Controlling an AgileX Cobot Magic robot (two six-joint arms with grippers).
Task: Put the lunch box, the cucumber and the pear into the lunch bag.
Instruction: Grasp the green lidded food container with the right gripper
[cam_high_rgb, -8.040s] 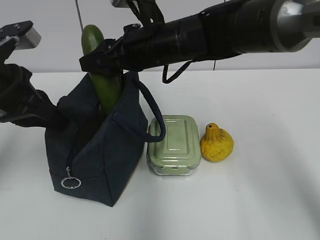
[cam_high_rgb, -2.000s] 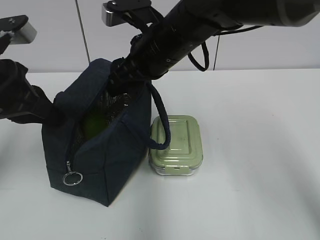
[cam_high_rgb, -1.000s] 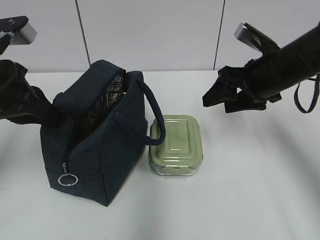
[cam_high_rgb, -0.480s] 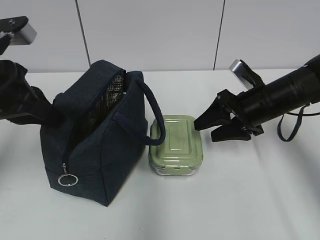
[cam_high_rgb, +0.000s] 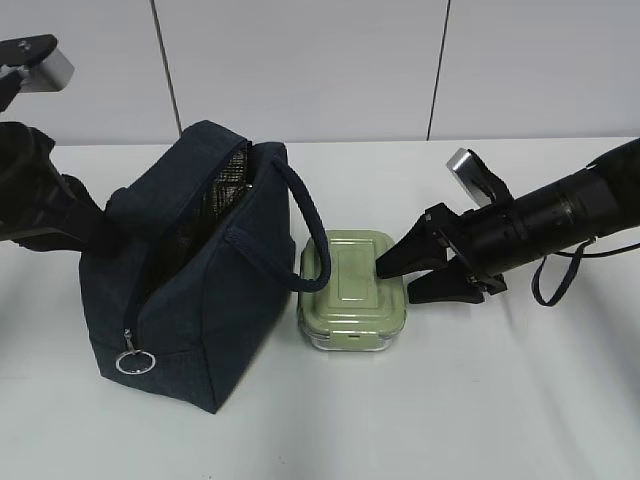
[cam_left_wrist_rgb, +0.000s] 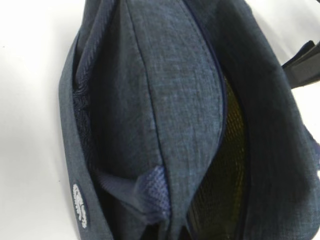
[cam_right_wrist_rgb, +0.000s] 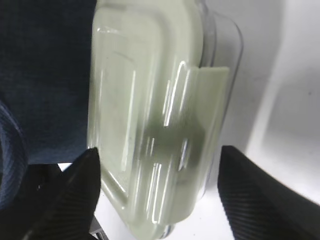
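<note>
Exterior view: the right gripper (cam_high_rgb: 400, 278) reaches in low from the right, its jaws spread wide at the right end of the green-lidded lunch box (cam_high_rgb: 350, 288), holding nothing. Just left of the box stands the navy lunch bag (cam_high_rgb: 195, 275), mouth open, one handle (cam_high_rgb: 303, 225) drooping onto the lid. The left arm (cam_high_rgb: 45, 200) meets the bag's left edge; its pincer is hidden.

Left wrist view: bag fabric (cam_left_wrist_rgb: 165, 100) and dark lining, with some white table and part of the black right gripper.

Right wrist view: two black fingertips (cam_right_wrist_rgb: 82, 172) straddle the lunch box lid (cam_right_wrist_rgb: 150, 125), apart from it.
</note>
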